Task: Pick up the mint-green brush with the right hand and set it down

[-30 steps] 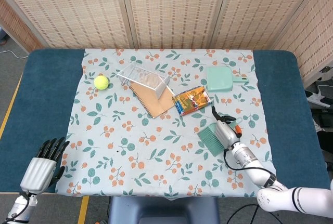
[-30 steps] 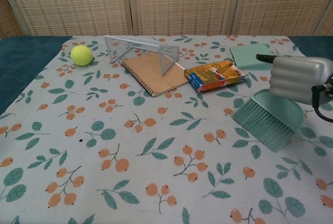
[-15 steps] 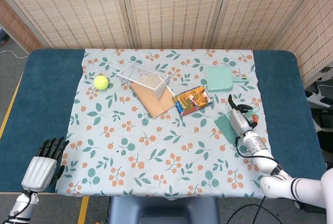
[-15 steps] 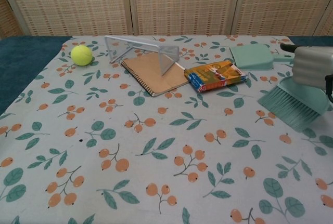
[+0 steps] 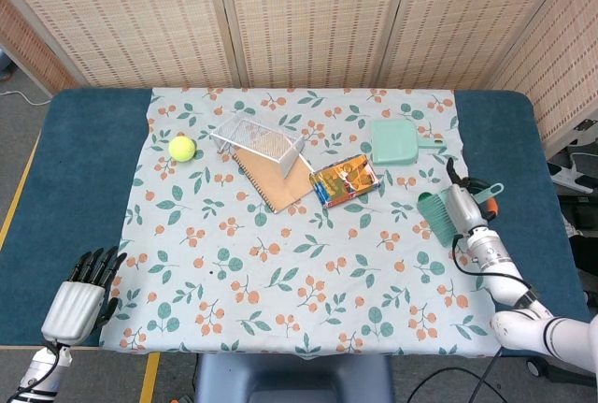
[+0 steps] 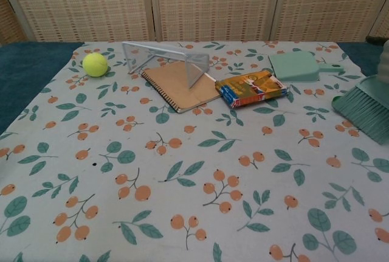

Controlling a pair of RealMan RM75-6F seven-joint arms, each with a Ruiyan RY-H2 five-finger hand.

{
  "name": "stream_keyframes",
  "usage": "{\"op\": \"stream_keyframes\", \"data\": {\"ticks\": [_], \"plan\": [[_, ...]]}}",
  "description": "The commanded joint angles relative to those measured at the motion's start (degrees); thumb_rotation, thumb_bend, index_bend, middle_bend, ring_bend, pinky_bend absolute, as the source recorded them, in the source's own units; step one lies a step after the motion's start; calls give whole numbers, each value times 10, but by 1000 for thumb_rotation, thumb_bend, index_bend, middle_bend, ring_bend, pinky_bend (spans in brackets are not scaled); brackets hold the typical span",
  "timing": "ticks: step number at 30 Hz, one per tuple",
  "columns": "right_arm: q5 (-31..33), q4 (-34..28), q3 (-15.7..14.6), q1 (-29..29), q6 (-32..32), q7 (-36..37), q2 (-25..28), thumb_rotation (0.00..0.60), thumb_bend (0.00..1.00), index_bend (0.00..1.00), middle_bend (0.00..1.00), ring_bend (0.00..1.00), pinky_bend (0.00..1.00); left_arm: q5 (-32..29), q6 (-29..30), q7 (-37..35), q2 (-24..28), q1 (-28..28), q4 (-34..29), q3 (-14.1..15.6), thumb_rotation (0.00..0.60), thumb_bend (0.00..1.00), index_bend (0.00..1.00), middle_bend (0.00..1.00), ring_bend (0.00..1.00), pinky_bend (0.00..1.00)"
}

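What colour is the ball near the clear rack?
Yellow-green; the ball shows best in the chest view.

The notebook [image 5: 277,177] is the landmark, lying on the cloth [image 5: 280,263] that covers the table [image 5: 65,169]. A clear stand [image 5: 257,137] sits on the notebook's far left corner, and the ball [image 5: 182,148] lies well left of it. The snack box [image 5: 344,179] lies just right of the notebook; the dustpan [image 5: 397,141] is further right and behind. The brush [image 5: 436,216] is far right, at the cloth's edge, under the right hand [image 5: 464,208]. The left hand [image 5: 79,295] hangs far left and in front, off the cloth
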Motion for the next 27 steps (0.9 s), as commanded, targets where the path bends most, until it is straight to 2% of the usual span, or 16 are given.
{"op": "stream_keyframes", "data": {"ticks": [1,3,6,9,12,15,18,25,26,27], "plan": [[-103,-69,33,-25,33,223,65,600,469,954,795,551,0,2,1,-1,0,0,-1,1,600,426,0,0,0,90],[-142,-92,35,-32,46,283,87,600,469,954,795,552,0,4,2,-1,0,0,-3,2,600,427,0,0,0,90],[-164,-150,44,-44,48,376,118,600,469,954,795,551,0,9,5,-3,1,0,-5,4,600,427,0,0,0,90],[-190,-201,46,-53,52,424,135,600,469,954,795,551,0,11,7,-5,3,1,-7,5,600,426,0,0,0,90],[-207,-229,47,-65,59,452,125,600,469,954,795,551,0,13,9,-9,5,1,-9,6,600,426,0,0,0,89],[-210,-238,46,-80,58,472,87,600,469,954,795,551,0,14,11,-13,7,1,-10,6,600,427,0,0,0,90],[-221,-219,36,-96,59,468,30,600,469,954,795,551,0,15,11,-18,10,1,-10,7,600,426,0,0,0,90],[-229,-107,36,-131,79,431,-100,600,469,954,795,552,0,15,13,-28,16,2,-10,7,600,426,0,0,0,90],[-226,-98,37,-134,80,428,-109,600,469,939,795,548,0,15,14,-29,16,2,-10,7,600,425,0,0,0,90],[-221,-93,39,-138,79,424,-114,600,468,875,778,531,0,16,15,-29,17,2,-11,7,600,425,0,0,0,90]]}}
